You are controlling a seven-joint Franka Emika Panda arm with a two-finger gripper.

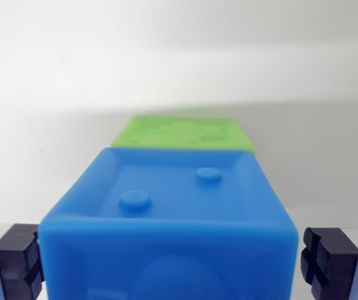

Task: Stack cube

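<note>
A blue cube (pixel 173 206) with two raised studs on its top face fills the lower middle of the wrist view. My gripper (pixel 171 265) has one dark finger pad (pixel 17 261) at the left edge of the view and the other at the right edge, and it is open, not shut on the cube. Past the blue cube's far edge lies a green cube (pixel 182 132) with an embossed top. Only its top face shows. The blue cube hides the rest, and whether the two cubes touch cannot be told.
A plain white surface (pixel 54 94) stretches around and beyond both cubes, with a soft shadow band behind the green cube.
</note>
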